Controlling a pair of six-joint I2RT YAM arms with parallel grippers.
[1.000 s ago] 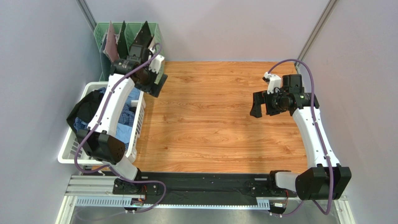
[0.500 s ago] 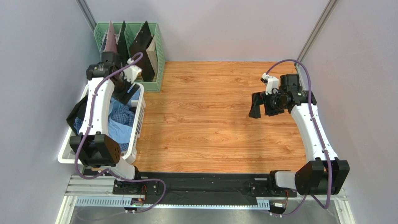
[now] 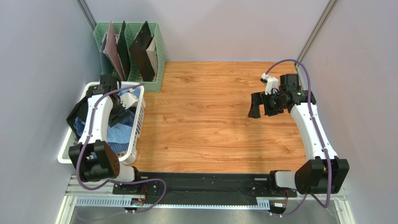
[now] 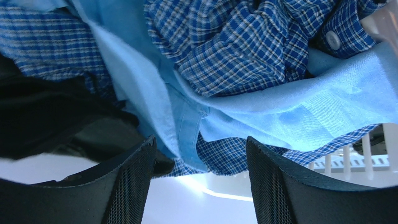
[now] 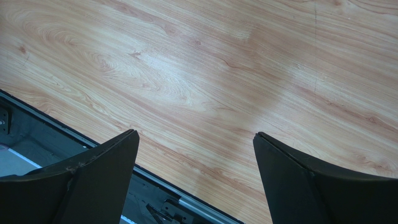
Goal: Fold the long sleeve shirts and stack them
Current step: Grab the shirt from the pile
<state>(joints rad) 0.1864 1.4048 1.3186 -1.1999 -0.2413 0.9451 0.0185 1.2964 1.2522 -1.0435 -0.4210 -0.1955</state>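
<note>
Left gripper [image 4: 200, 148]: jaws apart, narrower than a second ago, swung from the green file rack [image 3: 159, 44] down into the white laundry basket [image 3: 138, 122]; light blue shirt [image 4: 285, 109] and checked shirt [image 4: 233, 46] crumpled just ahead (contact with cloth unclear, probably none). Pickup seemingly beginning; folding not started. Right gripper [image 5: 196, 140]: wide apart, unmoved over the wooden table [image 5: 210, 70].

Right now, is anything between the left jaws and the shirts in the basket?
Yes, part of a black garment. The left jaws stand apart right over the light blue shirt and the checked shirt, piled in the white basket. The black garment reaches in under one finger, over the shirts.
</note>
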